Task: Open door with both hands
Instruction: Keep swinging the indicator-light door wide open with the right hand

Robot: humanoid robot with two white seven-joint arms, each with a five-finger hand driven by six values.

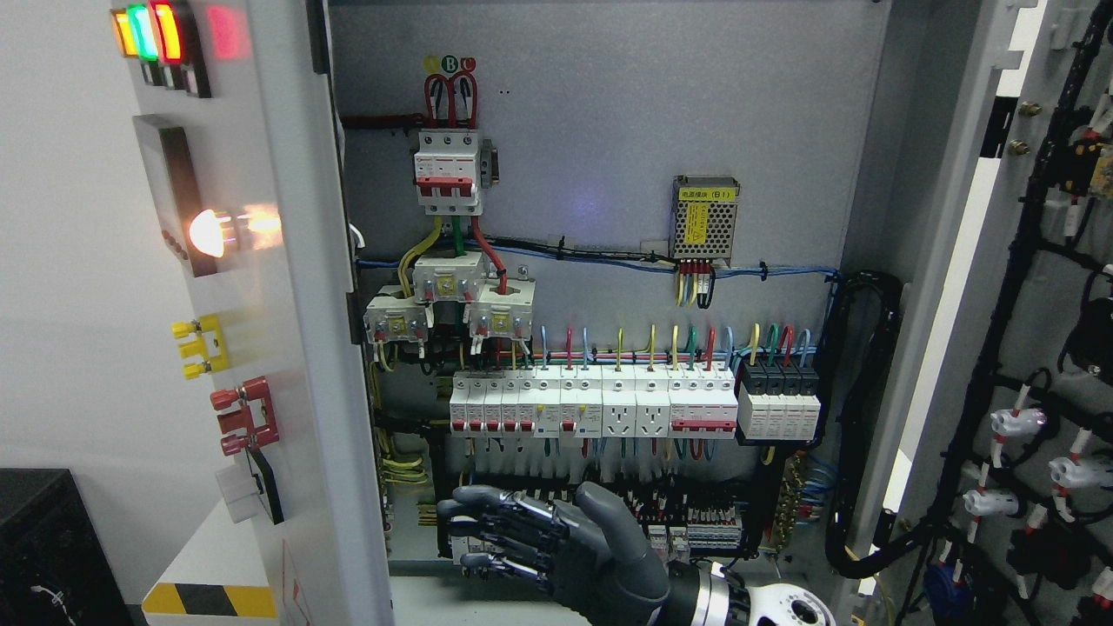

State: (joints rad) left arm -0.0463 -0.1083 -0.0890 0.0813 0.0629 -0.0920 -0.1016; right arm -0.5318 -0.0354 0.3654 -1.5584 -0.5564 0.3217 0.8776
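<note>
- Head view: electrical cabinet [609, 174] stands open in front of me; both doors are already swung out.
- Left door [261, 348] is seen at a slant at the left of the picture, its lamps and switches facing toward me. Right door [1026, 348] is folded well out on the right, its inner side with black cable harness toward me.
- My right hand [556, 543] comes in from the lower right and sits low in the opening, in front of the bottom terminal rows. Fingers [487, 522] are extended and loosely together, pointing left, thumb up; it holds nothing.
- My left hand is not in view.
- Key relation: the left door's free edge lies to the left of my fingertips, near but apart. Its long axis is vertical and my fingers lie across it.
- Judgement: the right hand is the only one placed to push that edge further left. The opening looks mostly done.
- Risk: fingers are close to exposed wiring behind them.
</note>
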